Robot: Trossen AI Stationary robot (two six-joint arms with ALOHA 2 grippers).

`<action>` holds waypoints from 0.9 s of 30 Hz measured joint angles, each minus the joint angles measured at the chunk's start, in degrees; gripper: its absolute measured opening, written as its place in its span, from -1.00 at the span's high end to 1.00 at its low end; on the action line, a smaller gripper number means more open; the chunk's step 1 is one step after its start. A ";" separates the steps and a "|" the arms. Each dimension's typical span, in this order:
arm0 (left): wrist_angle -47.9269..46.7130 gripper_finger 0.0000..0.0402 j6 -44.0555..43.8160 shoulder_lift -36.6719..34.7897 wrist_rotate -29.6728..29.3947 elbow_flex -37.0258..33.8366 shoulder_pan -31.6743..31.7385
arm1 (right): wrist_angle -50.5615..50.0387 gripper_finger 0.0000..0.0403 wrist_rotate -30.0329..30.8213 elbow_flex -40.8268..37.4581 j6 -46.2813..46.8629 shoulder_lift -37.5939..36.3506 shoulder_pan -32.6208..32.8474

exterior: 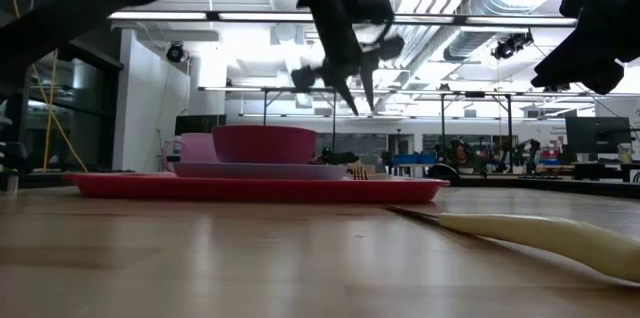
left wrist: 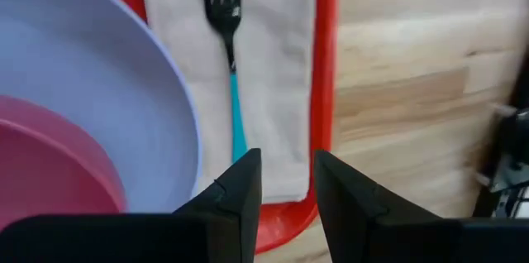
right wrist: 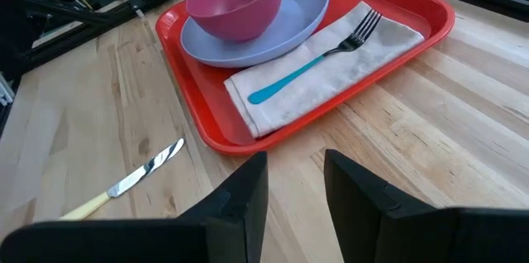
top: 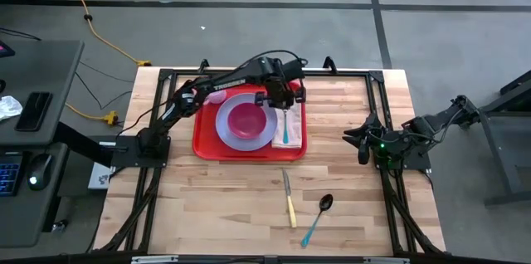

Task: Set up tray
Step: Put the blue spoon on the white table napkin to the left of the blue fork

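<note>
Left gripper (top: 284,98) above fork (top: 285,127) on napkin (top: 290,128), red tray (top: 207,142) centre frame; fingers (left wrist: 240,193) narrowly parted, empty. Right gripper (right wrist: 293,184) at right desk (top: 232,206) edge, fingers narrowly parted, empty.

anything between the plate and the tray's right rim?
Yes: a napkin with a fork on it, between plate and tray rim. Clearest in right wrist view.

Red tray (right wrist: 430,27); lavender plate (right wrist: 297,27); magenta bowl (right wrist: 235,2); cream napkin (right wrist: 331,81); black fork (right wrist: 318,58), teal handle; knife (top: 289,198), pale yellow handle; pale wood-grain desk (top: 224,206).
</note>
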 joint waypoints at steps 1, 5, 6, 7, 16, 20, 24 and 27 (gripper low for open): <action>0.00 0.30 0.24 -0.98 -0.78 -0.02 -0.04 | 0.04 0.51 0.02 0.00 -0.01 0.00 0.00; -2.30 0.30 0.86 -5.00 -4.34 0.00 -0.57 | 0.06 0.51 -0.02 0.00 0.00 0.00 0.00; -3.56 0.30 0.90 -6.05 -4.90 0.00 -0.60 | 0.08 0.51 -0.01 0.00 0.02 0.00 0.00; -4.98 0.30 0.89 -6.90 -5.46 0.00 -0.81 | 0.08 0.51 0.00 0.00 0.02 0.00 -0.01; -13.29 0.30 2.29 -12.37 -11.14 0.00 -4.56 | 0.56 0.51 -0.24 0.00 0.02 0.00 0.00; -17.82 0.30 1.35 -13.27 -14.35 0.00 -6.57 | 0.60 0.51 -0.74 0.00 0.07 0.00 0.00; -19.47 0.30 0.79 -13.24 -16.11 0.00 -8.19 | 0.80 0.51 -2.02 0.00 0.06 0.00 0.00; -19.21 0.30 1.80 -13.24 -16.89 0.00 -9.10 | 0.93 0.51 -3.24 0.00 0.10 0.00 0.00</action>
